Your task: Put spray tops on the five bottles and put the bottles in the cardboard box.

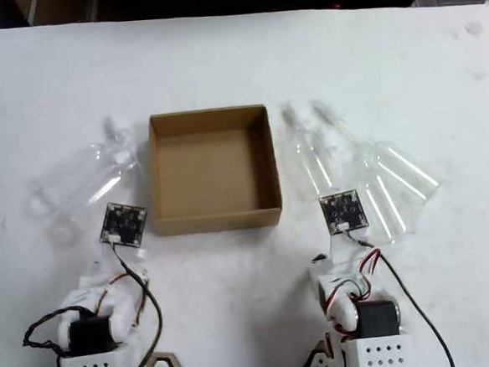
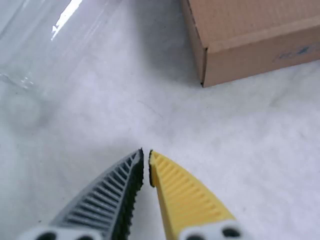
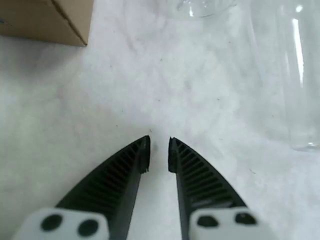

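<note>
Cardboard box [image 1: 214, 169] mid-bench, awaiting bottles [image 1: 101, 168] lying both sides, within each arm's reach, we judge. Left end effector [image 2: 146, 162] pinched together, right end effector [image 3: 159, 150] slightly apart, both holding nothing.

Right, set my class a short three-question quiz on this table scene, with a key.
1. True or false: a bottle already lies inside the cardboard box.
2. Where are the clear bottles? A) standing upright in the box B) lying on the table on both sides of the box C) held in the grippers
3. Fill in: the left gripper has one grey finger and one ____ finger.
Key: 1 false; 2 B; 3 yellow.
</note>
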